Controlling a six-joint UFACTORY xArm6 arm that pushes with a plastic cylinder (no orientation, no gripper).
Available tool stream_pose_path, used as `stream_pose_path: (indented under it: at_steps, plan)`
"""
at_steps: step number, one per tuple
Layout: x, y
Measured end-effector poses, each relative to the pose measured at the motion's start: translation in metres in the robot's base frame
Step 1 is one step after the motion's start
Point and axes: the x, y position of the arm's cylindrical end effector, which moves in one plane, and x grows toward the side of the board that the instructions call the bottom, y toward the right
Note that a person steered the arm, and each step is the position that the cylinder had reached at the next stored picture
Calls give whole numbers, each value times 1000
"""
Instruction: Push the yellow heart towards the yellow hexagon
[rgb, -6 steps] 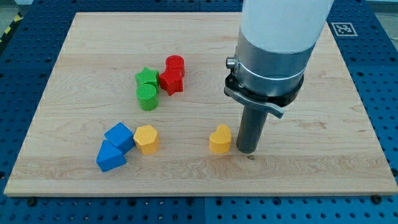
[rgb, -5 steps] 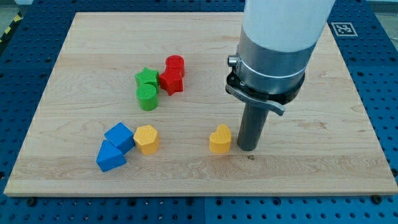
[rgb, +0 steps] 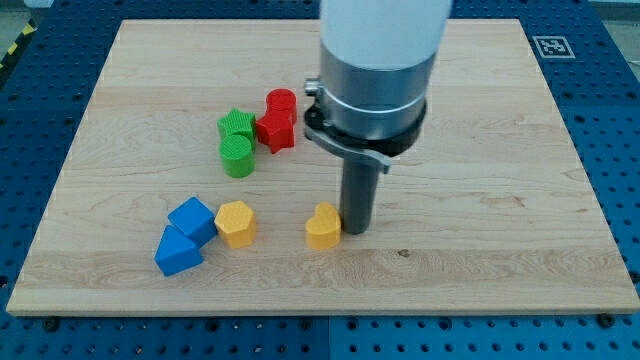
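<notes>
The yellow heart (rgb: 322, 227) lies on the wooden board near the view's bottom centre. The yellow hexagon (rgb: 236, 223) lies to its left, about a block's width or two away. My tip (rgb: 355, 231) rests on the board right against the heart's right side. The arm's wide grey and white body rises above it and hides the board behind it.
A blue cube (rgb: 192, 219) touches the hexagon's left side, with a blue triangular block (rgb: 177, 252) below it. A green star (rgb: 237, 125), a green cylinder (rgb: 237, 156), a red cylinder (rgb: 282, 103) and a red star-like block (rgb: 273, 130) cluster at upper left.
My tip has moved to the view's left and pushed the yellow heart leftward, closer to the yellow hexagon. The other blocks have not moved.
</notes>
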Motion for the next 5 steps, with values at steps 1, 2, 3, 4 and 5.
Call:
stream_pose_path:
  at_steps: [1, 2, 3, 4, 5]
  plan:
    - [0, -21]
    - [0, -33]
    - [0, -41]
    - [0, -43]
    - [0, -41]
